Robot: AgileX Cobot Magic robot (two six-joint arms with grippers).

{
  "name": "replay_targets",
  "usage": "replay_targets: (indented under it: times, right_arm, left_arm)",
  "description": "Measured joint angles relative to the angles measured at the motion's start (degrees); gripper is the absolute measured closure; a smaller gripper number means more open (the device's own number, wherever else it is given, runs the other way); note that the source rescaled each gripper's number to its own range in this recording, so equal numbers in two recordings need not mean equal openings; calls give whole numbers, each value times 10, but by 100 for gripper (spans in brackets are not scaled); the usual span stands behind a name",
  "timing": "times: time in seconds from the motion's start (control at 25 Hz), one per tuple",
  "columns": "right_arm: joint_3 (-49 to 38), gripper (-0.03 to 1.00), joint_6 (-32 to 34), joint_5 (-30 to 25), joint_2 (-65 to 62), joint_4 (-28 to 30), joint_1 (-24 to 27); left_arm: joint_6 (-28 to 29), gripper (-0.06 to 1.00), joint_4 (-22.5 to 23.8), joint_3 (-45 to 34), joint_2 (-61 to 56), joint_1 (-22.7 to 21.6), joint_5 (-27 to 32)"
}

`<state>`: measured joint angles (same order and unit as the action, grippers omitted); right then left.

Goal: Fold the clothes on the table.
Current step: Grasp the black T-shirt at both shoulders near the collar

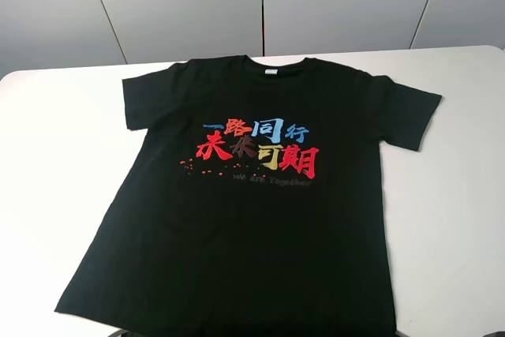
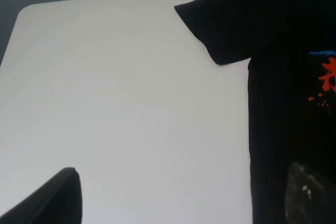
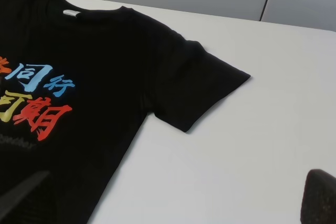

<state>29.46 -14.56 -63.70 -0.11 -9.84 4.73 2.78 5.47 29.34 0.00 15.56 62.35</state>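
Lying flat, one black T-shirt (image 1: 260, 219), one white table (image 1: 55, 140)

The black short-sleeved cotton T-shirt (image 1: 252, 258) carries two rows of large Chinese characters (image 1: 256, 147) on its chest: 一路同行 above, mostly blue, and 未来可期 below, in red and yellow. Beneath them, small grey lettering (image 1: 272, 182) reads "We are Together". The small white neck label (image 1: 271, 73) is too tiny to read.

Matte black, round-tipped fingers (image 2: 55, 200)
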Motion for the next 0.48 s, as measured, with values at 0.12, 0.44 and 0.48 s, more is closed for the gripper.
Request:
replay_targets:
  times: [0.12,0.44,0.48]
  right_arm:
    - [0,-3,0,0,0,0,0]
    - [0,-3,0,0,0,0,0]
    - [0,-3,0,0,0,0,0]
  left_arm:
    - [0,-6,15,0,0,0,0]
    - [0,-6,31,0,0,0,0]
    - [0,-6,31,0,0,0,0]
